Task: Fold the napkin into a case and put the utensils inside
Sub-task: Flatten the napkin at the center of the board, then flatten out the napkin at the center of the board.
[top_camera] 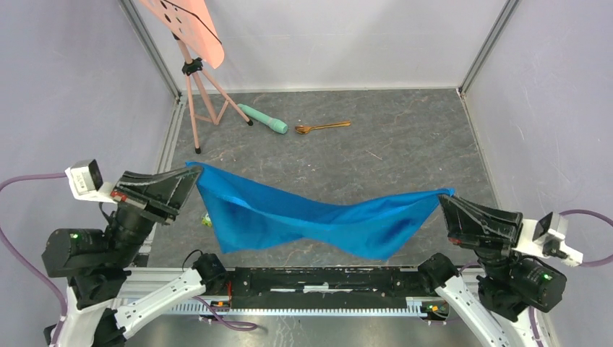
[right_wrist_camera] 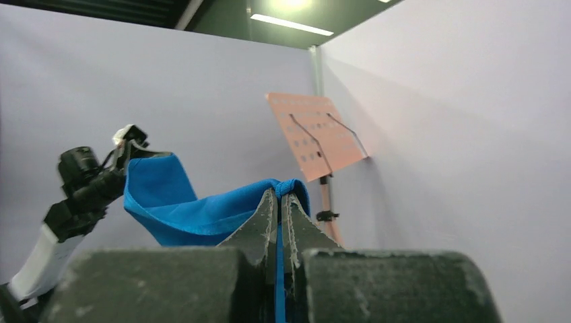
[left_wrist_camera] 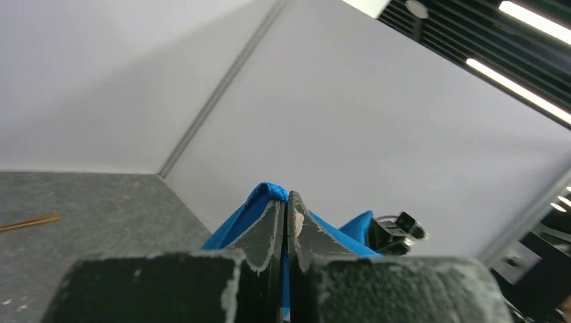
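Napkin (top_camera: 318,220) hangs stretched L-R over table (top_camera: 405,144) near edge, sagging mid, long axis btwn arms. L fingers (left_wrist_camera: 264,232) clenched on one corner, R fingers (right_wrist_camera: 264,225) on opposite. Spoon (top_camera: 323,127) far side, well apart.

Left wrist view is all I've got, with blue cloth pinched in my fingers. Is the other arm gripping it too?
Observer: Yes, the right fingers are shut on the opposite corner of the napkin.
Operator: Is it pulled taut?
Observer: No, it sags in the middle between the two arms, close to their bases.
Operator: And the utensils?
Observer: I see one copper spoon lying at the far side of the table, beside a mint-green cylinder.
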`<state>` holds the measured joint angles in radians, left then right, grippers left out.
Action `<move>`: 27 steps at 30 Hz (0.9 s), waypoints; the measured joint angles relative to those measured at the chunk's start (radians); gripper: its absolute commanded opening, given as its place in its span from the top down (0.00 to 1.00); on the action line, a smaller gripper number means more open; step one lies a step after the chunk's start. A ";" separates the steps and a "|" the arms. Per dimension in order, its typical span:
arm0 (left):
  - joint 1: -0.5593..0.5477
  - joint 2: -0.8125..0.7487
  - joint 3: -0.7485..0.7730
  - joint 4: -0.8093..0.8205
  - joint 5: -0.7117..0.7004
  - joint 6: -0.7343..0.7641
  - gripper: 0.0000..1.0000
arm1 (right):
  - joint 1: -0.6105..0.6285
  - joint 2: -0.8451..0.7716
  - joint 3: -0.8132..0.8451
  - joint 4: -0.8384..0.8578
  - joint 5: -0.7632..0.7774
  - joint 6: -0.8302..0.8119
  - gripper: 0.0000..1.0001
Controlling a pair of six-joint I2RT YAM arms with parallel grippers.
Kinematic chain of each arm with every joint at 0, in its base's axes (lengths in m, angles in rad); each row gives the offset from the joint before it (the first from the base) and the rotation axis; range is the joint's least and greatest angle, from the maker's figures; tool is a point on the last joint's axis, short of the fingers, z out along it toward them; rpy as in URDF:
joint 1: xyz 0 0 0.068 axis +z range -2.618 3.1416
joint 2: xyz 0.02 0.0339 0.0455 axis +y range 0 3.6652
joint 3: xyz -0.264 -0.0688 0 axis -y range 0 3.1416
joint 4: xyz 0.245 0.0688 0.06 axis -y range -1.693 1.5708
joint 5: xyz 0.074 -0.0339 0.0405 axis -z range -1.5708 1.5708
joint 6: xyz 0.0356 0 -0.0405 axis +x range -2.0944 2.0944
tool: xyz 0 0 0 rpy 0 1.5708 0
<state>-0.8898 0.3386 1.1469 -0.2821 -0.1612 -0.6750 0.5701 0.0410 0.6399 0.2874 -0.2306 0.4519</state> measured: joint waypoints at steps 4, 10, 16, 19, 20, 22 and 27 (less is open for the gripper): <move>0.000 0.055 -0.026 0.005 -0.161 0.021 0.98 | -0.011 0.069 0.013 -0.024 0.167 -0.026 0.99; 0.005 0.339 -0.067 -0.075 -0.583 0.011 0.98 | -0.013 0.386 0.040 -0.134 0.607 -0.082 1.00; 0.274 0.655 -0.114 -0.101 -0.613 -0.043 0.98 | -0.040 0.754 -0.011 -0.092 0.887 -0.203 1.00; 0.404 0.749 -0.159 -0.037 -0.498 -0.079 0.98 | -0.089 0.883 -0.061 0.008 0.881 -0.227 1.00; 0.435 0.789 -0.165 -0.011 -0.445 -0.091 0.98 | -0.108 0.926 -0.077 0.047 0.870 -0.233 1.00; 0.479 0.867 -0.165 0.042 -0.357 -0.108 0.98 | -0.151 1.021 -0.091 0.114 0.849 -0.240 1.00; 0.573 1.062 -0.163 0.136 -0.182 -0.144 0.98 | -0.206 1.229 -0.081 0.213 0.808 -0.248 1.00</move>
<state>-0.3172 1.4002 0.9836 -0.1463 -0.3431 -0.8188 0.3641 1.2705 0.5591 0.5003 0.5774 0.2043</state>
